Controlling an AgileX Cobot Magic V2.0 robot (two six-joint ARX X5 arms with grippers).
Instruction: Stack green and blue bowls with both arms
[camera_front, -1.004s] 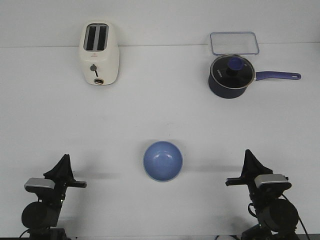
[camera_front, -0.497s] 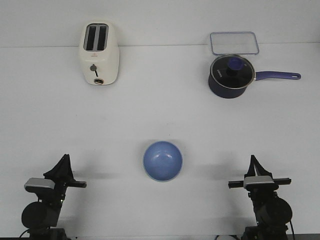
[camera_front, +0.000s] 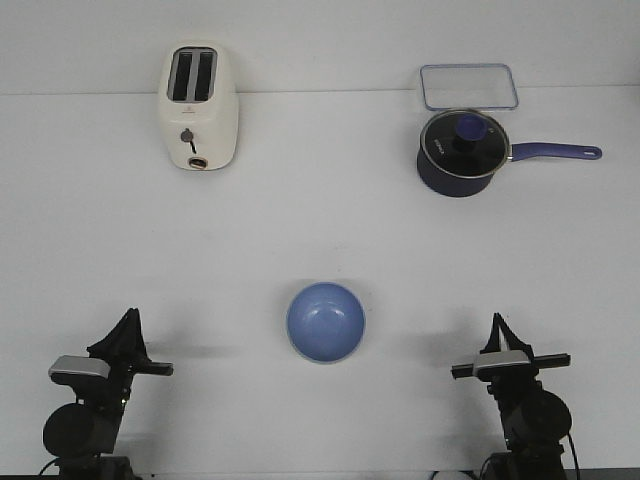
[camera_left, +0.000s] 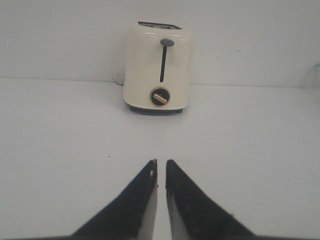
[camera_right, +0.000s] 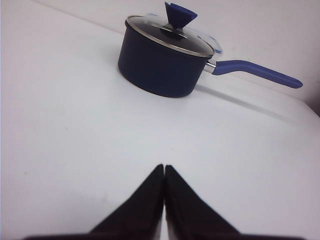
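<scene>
**Position of items.** The blue bowl (camera_front: 326, 322) sits upright at lower centre of the front view, on the white table (camera_front: 320, 230), midway between the two arms and well apart from both. No green bowl shows separately in any view. A faint pale edge along the blue bowl's lower rim may be the green bowl nested beneath it, but the view from above is too poor to confirm this.

**Gripper state.**
- The left gripper (camera_front: 129, 318) is at lower left. Its fingers (camera_left: 142, 190) stand almost together with only a thin slit between them, holding nothing, and they point toward the toaster (camera_left: 159, 67).
- The right gripper (camera_front: 497, 322) is at lower right. Its fingertips meet and are empty, and they point toward the saucepan (camera_right: 162, 62).

**Step in hand (judged).** Only the left arm appears parked; the right arm has been moving, so it is unclear whether the stack is complete.

**Procedure.**
1. Verify the nesting from a lower angle before any further motion.
2. If the green bowl is absent, locate it first.
3. Spread the fingers wide before approaching a rim.
4. Grip the rim wall, not the base.
5. Lower centred over the other bowl to avoid tipping.
</scene>
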